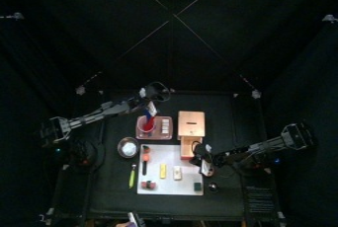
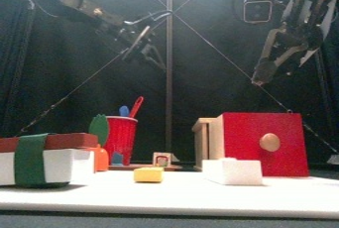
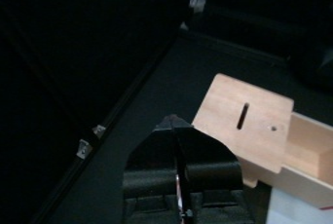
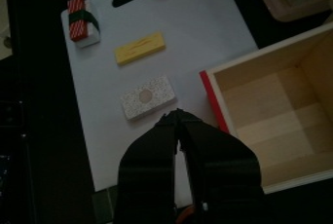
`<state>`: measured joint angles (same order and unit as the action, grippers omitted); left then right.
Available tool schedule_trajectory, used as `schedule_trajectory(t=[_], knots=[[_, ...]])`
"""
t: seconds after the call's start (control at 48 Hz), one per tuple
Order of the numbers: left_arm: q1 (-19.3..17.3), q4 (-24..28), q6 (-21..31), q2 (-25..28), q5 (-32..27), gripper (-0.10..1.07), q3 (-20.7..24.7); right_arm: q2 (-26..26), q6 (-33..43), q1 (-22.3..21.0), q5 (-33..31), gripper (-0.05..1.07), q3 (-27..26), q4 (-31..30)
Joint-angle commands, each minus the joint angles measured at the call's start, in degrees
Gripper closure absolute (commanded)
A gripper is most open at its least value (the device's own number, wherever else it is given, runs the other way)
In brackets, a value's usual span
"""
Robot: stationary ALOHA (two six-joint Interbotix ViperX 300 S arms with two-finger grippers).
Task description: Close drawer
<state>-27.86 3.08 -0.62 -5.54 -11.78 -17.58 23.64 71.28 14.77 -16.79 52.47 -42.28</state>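
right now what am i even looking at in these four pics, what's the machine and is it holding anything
It is a robot with two black arms at a small black table inside black curtains. Each arm ends in a gripper, a two-jawed pincer.

One picture looks straight down from high above, one looks level from the table's front edge, and the other two come from cameras on each arm's wrist.

On the table stands a light wooden drawer with a red front, pulled open so you can see inside. Near it are a red cup, and a white sheet carrying small items, such as a yellow block.

The left gripper and the right gripper both have their jaws together and hold nothing. Both hang above the table.
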Motion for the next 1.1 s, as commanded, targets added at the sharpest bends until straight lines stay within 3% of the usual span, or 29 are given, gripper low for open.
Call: schedule_trajectory(t=[0.0,0.229,0.458,0.708,1.083], knots=[[-0.18,1.85,0.00,6.24,-1.14,0.96,7.73,0.26,0.00,0.70,0.26,0.64,-0.44,1.23],[-0.09,6.68,0.00,18.98,-7.03,0.96,20.04,-0.70,0.00,1.58,0.26,0.64,0.44,2.46],[-0.09,7.03,-0.09,27.77,-12.92,0.96,29.27,-1.76,-0.09,1.67,0.26,0.64,0.70,2.90],[0.44,4.75,-3.34,31.46,-14.94,0.96,31.99,-3.25,-0.09,1.67,0.26,0.64,0.79,2.81],[2.46,-7.29,-16.00,32.08,-20.39,0.96,31.11,-3.96,-0.09,1.76,0.26,0.64,0.70,2.90]])
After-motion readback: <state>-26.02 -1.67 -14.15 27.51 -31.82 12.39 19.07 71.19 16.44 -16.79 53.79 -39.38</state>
